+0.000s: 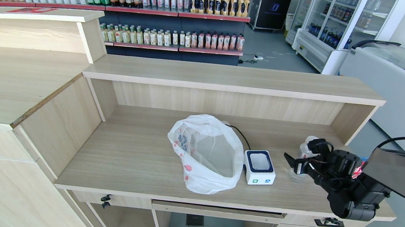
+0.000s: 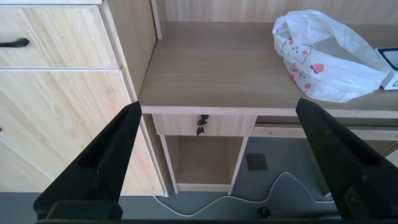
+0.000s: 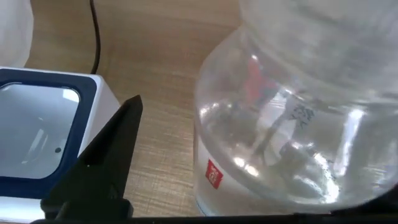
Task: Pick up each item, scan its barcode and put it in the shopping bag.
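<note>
Head view: right gripper (image 1: 297, 164) spread around clear plastic bottle (image 1: 305, 152) on pale wood counter (image 1: 126, 158), near white-and-blue box scanner (image 1: 259, 167); white plastic shopping bag (image 1: 206, 153) touching scanner's far side.
L wrist view: left gripper (image 2: 217, 158) spread wide, empty. R wrist view: finger (image 3: 93, 168) apart from bottle. Best to centre it btwn fingers, then squeeze gently, since thin wall may buckle.

white red-printed bag (image 1: 202, 155), clear bottle (image 1: 304, 151), white-blue scanner (image 1: 259, 167)

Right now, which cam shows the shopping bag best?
Head view: the whole shopping bag stands on the counter, mouth open. Left wrist view shows it side-on, towards the upper right corner. Right wrist view catches just a white sliver of it at the frame's corner.
</note>
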{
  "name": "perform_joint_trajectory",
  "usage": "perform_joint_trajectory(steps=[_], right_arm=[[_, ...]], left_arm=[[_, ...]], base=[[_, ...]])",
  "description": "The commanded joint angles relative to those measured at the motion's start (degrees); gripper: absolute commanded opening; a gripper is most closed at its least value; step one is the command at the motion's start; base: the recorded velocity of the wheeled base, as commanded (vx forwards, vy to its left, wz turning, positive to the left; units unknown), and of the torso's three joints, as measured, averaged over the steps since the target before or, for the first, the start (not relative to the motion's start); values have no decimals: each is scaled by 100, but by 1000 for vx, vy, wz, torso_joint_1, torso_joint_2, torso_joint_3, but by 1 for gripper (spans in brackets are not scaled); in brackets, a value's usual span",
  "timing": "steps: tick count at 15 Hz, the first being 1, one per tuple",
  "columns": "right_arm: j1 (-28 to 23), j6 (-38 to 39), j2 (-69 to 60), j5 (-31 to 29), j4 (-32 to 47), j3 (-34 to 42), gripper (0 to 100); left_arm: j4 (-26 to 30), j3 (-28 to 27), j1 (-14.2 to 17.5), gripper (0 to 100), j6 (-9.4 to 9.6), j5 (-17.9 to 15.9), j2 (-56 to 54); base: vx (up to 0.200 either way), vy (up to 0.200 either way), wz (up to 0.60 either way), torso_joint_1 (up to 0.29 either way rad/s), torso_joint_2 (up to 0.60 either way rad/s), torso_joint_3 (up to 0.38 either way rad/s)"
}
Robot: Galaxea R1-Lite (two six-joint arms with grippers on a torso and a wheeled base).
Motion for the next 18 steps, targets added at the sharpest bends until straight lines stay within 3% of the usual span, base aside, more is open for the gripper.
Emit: perform_joint_trajectory(steps=[1,12,15,18], right_arm=[[-5,-13,-12,2,-2,-14,0],[-49,172,-205,2,42,188,0],[-22,1086,-1190,37,631,575,0],[-5,1710,-2482,634,1484,1040,0]], left_arm=[[-5,0,1,100,-1,4,-2],[-5,0,1,100,-1,4,-2],[4,0,1,100,-1,4,-2],[4,0,1,100,-1,4,-2]], base=[[0,0,0,0,0,0],[0,0,0,0,0,0],[0,0,0,0,0,0],[0,0,0,0,0,0]])
